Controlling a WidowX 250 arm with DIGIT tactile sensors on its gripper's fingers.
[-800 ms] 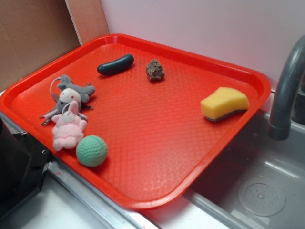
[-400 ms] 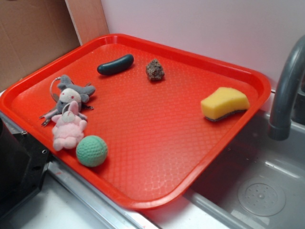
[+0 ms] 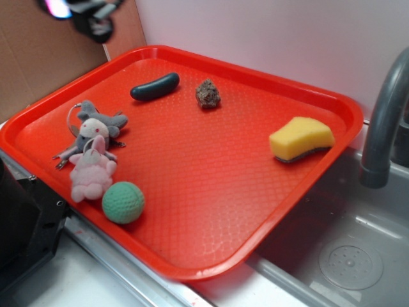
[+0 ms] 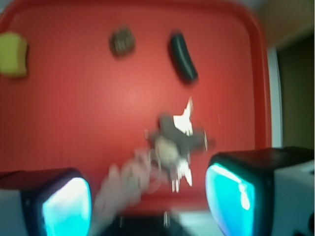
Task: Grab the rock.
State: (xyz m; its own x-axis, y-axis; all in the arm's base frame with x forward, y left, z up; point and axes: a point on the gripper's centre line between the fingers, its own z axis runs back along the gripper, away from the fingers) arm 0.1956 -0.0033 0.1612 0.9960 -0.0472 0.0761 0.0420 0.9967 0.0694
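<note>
Entering at the top-left corner of the exterior view, your end effector (image 3: 89, 16) has just appeared, blurred, fingers spread and empty in the wrist view. Your rock (image 3: 208, 94) sits untouched near the red tray's (image 3: 192, 256) far edge, just beside the dark pickle-shaped toy (image 3: 154, 87), so the approach has only begun.

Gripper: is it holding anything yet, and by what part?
Nothing is held. The gripper is open and empty, high above the tray; the rock lies untouched near the tray's far edge.
</note>
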